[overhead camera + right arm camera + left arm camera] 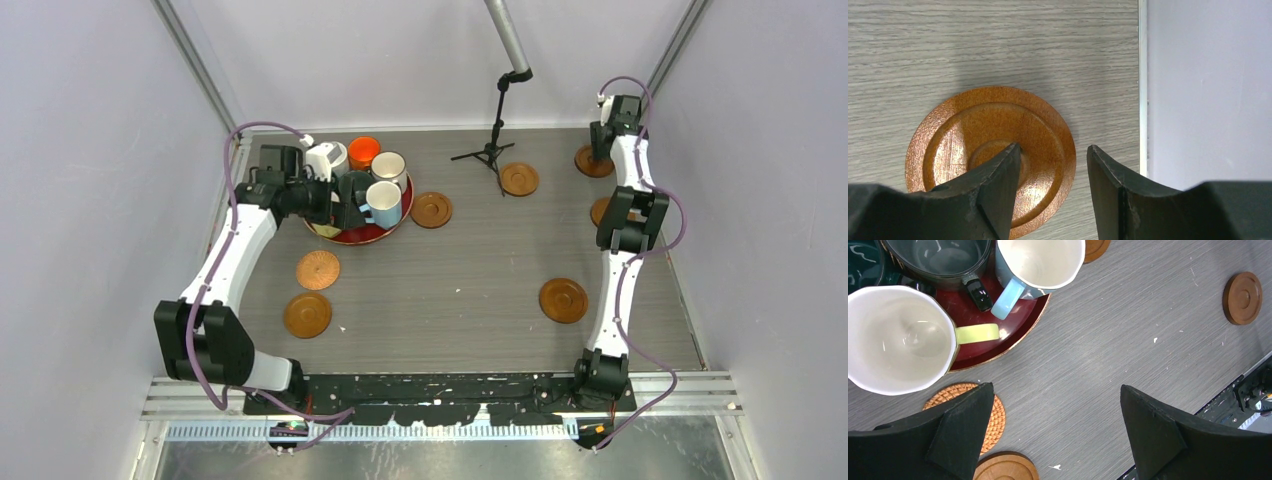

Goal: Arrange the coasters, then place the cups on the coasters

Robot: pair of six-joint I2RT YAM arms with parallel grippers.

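Left gripper (1056, 387) was spread wide beside the red tray (1020, 315); right gripper (1053, 146) straddled the rim of a wood coaster (958, 125); pinch indeterminate.

On my feed the grey wood-grain table (460, 270) carried a large round red tray (362, 238) at the far left and a black tripod stand (489, 154) at the back. A woven tan round coaster (318, 269) lay near-left beside a smooth brown wooden coaster (307, 314); five more wooden coasters (563, 300) lay apart across the middle, back and right.

High overview, wrist close-ups, shared table (460, 285)
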